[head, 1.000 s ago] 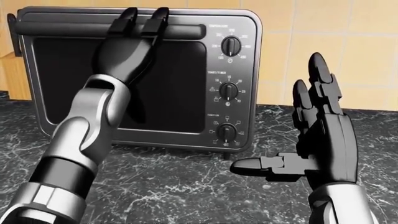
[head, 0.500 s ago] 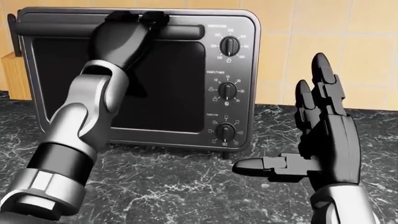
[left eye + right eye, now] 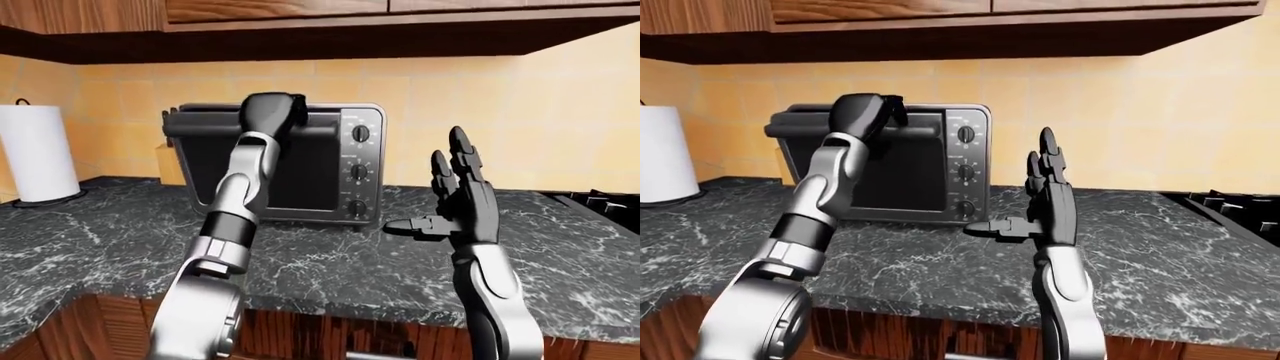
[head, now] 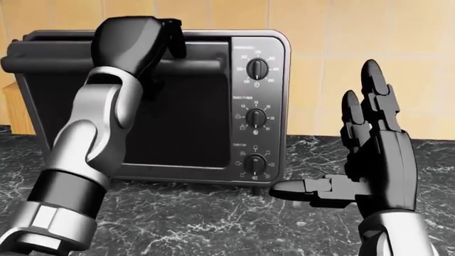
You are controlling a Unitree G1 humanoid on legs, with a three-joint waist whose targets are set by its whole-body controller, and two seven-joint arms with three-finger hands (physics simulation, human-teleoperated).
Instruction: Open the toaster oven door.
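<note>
In the left-eye view I see the toaster oven (image 3: pixel 275 163) standing on the dark marble counter (image 3: pixel 90 240) against the yellow tiled wall, with a paper towel roll (image 3: pixel 38 152) well off to the view's left. My left hand (image 3: pixel 270 116) is up at the door handle (image 3: pixel 195 122), which runs along the top edge of the door. My right hand (image 3: pixel 462 196) hangs apart to the view's right, fingers spread wide and upright, thumb out sideways, holding nothing.

In the head view the left hand (image 4: pixel 135 40) covers the middle of the handle (image 4: pixel 42 60). Its fingers (image 4: pixel 173 34) curl over the top of the bar, so I judge the grasp is made, though I cannot see the fingertips behind the bar to confirm a full wrap. The handle bar seems to stand a little out from the top of the oven body, so I judge the door is just cracked, if at all; the glass (image 4: pixel 181 120) looks close to upright. The three knobs (image 4: pixel 256 118) sit in a column on the view's right of the door, untouched.

In the right-eye view the handle (image 3: pixel 790 127) juts past the oven's left edge, which fits a door barely tipped outward. What is left, as I read it, is nearly the whole swing down toward the counter.
</note>
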